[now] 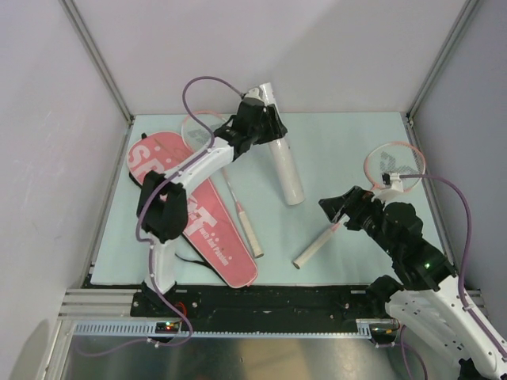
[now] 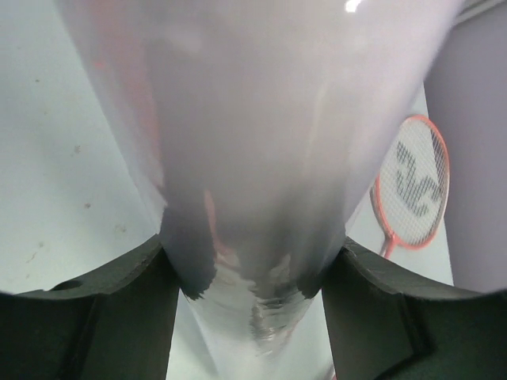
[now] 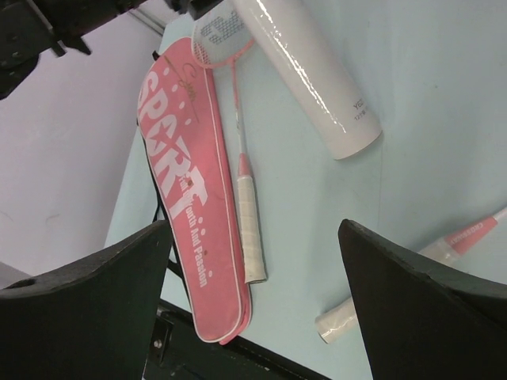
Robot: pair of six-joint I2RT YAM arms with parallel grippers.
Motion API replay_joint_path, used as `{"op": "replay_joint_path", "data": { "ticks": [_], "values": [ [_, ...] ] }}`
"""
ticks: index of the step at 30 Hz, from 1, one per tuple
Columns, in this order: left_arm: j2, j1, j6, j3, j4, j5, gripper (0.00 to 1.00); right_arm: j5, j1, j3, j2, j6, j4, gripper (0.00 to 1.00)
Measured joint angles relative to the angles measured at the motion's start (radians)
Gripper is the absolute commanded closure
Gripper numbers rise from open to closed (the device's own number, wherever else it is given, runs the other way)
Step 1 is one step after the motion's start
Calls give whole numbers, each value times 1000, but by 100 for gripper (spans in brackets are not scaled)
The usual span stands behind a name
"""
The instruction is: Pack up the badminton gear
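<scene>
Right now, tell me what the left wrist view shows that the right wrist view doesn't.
Left wrist only: a pink-rimmed racket head. Right wrist only: the pink SPORT bag, a second racket alongside it, and the open, empty right gripper. Both: the left gripper, the white tube and the pale table.
</scene>
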Motion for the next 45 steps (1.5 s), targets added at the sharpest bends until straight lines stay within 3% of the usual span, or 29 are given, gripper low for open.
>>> {"op": "replay_joint_path", "data": {
  "ticks": [4, 15, 21, 27, 35, 45],
  "values": [
    [117, 32, -72, 69, 36, 24, 38, 1, -6, 0, 13, -18, -7, 8],
    [324, 110, -208, 160, 95, 103, 31, -26, -55, -15, 70, -44, -7, 8],
    [356, 113, -217, 138, 93, 106, 5, -42, -77, -17, 78, -43, -7, 8],
    [338, 113, -203, 43, 105, 93, 1, -44, -82, -34, 73, -19, 2, 10],
    [130, 113, -138, -187, 88, 5, 0, -71, -83, -72, 79, 9, 15, 11],
    [-344, 114, -66, -503, 58, -106, 0, -147, -79, -89, 116, -13, 22, 13]
  ]
}}
